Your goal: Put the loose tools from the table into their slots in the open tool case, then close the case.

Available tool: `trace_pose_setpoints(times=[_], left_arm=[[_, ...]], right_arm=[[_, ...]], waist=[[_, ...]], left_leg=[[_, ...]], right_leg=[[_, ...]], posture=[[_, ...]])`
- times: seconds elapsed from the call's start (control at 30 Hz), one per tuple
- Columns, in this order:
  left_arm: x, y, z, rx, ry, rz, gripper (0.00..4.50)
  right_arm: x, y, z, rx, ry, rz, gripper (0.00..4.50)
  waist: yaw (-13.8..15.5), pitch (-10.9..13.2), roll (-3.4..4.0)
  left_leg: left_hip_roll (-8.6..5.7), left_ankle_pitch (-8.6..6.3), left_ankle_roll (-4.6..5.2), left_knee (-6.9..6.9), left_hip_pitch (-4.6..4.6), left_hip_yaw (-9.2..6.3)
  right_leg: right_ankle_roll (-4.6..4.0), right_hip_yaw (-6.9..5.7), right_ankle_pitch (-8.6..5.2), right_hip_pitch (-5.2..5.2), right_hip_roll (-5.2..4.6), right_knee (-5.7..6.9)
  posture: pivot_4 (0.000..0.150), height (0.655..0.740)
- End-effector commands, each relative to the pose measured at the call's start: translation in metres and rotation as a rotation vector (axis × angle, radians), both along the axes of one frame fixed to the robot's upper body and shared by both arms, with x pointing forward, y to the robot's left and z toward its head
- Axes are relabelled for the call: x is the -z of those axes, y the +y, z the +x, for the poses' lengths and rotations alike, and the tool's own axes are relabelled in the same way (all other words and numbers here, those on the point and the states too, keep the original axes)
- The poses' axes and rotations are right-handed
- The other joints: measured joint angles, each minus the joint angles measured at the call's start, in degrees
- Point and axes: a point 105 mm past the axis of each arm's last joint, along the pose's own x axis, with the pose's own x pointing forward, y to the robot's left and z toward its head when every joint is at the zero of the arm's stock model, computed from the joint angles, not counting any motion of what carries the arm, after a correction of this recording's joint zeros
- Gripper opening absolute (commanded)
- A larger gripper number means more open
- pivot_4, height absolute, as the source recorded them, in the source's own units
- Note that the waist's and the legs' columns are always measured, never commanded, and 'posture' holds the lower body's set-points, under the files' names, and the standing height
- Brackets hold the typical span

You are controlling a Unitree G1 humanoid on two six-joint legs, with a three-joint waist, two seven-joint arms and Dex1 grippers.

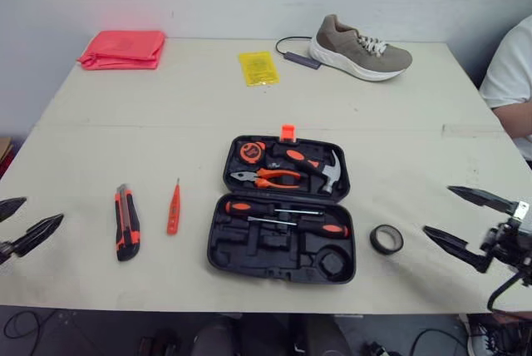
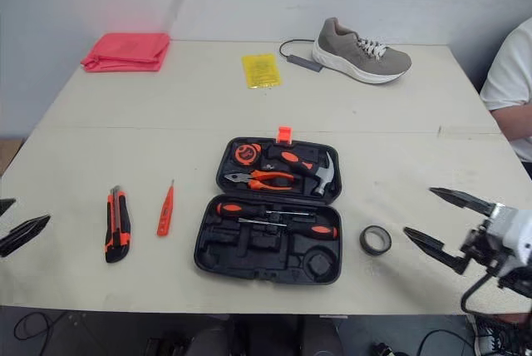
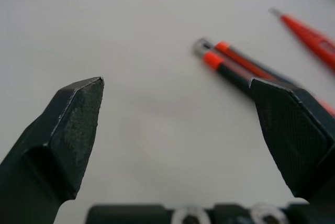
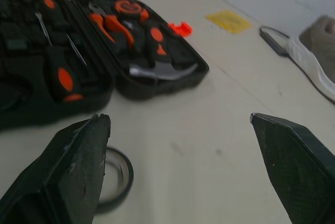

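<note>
The black tool case (image 1: 283,210) lies open at the table's middle, holding a tape measure, pliers, a hammer and two screwdrivers. Left of it lie an orange and black utility knife (image 1: 126,222) and a thin orange tester screwdriver (image 1: 174,207). A roll of black tape (image 1: 386,239) sits just right of the case. My left gripper (image 1: 21,221) hangs open at the table's left edge, well left of the knife (image 3: 246,67). My right gripper (image 1: 470,221) is open to the right of the tape (image 4: 112,179), with nothing between its fingers.
At the table's far side are a folded red cloth (image 1: 123,48), a yellow packet (image 1: 258,67), and a tan shoe (image 1: 359,50) with a black cable beside it. A person's white sleeve (image 1: 511,73) shows at the right edge.
</note>
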Motion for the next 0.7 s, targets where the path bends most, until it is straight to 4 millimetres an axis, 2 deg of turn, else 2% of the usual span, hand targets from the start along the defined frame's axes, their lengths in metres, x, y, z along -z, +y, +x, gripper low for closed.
trace_pose_setpoints(times=[0.03, 0.1, 0.3, 0.43, 0.53, 0.7], left_arm=[[-0.007, -0.033, 0.010, 0.010, 0.053, -0.059, 4.50], [-0.006, -0.051, 0.015, 0.010, 0.093, -0.056, 4.50], [-0.003, -0.104, 0.022, 0.001, 0.142, -0.030, 4.50], [0.010, -0.128, 0.024, -0.062, 0.172, 0.003, 4.50], [0.018, -0.136, 0.025, -0.125, 0.178, -0.031, 4.50], [0.044, -0.158, 0.027, -0.161, 0.249, -0.048, 4.50]], right_arm=[[-0.018, 0.023, 0.000, -0.088, -0.078, 0.024, 4.48], [-0.020, 0.040, -0.003, -0.156, -0.094, 0.037, 4.48], [-0.017, 0.070, -0.009, -0.286, -0.132, 0.039, 4.48], [-0.013, 0.080, -0.010, -0.337, -0.143, 0.032, 4.48], [-0.014, 0.085, -0.009, -0.363, -0.144, 0.039, 4.48], [-0.019, 0.092, -0.003, -0.383, -0.174, 0.044, 4.48]], waist=[[0.1, 0.0, 0.00], [0.2, 0.0, 0.00], [0.2, 0.0, -0.04], [0.3, 0.0, -0.05], [0.2, 0.0, -0.05], [0.3, 0.0, -0.04]], left_leg=[[0.00, 0.05, 0.07, -0.01, 0.00, 0.00], [0.00, 0.07, 0.05, -0.04, 0.00, -0.02], [-0.04, 0.11, 0.11, 0.07, -0.03, -0.01], [-0.06, 0.12, 0.12, 0.09, 0.00, 0.00], [-0.06, 0.13, 0.12, 0.13, 0.00, 0.03], [-0.07, 0.15, 0.13, 0.30, 0.00, 0.03]], right_leg=[[0.00, 0.00, 0.00, 0.00, 0.01, 0.00], [0.00, -0.01, 0.00, 0.00, 0.05, 0.00], [0.06, 0.05, 0.03, 0.05, 0.09, 0.00], [0.08, 0.09, 0.04, 0.07, 0.12, 0.02], [0.07, 0.13, 0.04, 0.06, 0.16, 0.03], [0.06, 0.16, 0.03, 0.09, 0.19, 0.09]], posture=[[0.150, 0.7400], [0.150, 0.7400], [0.150, 0.7400], [0.150, 0.7400], [0.150, 0.7400], [0.150, 0.7400]])
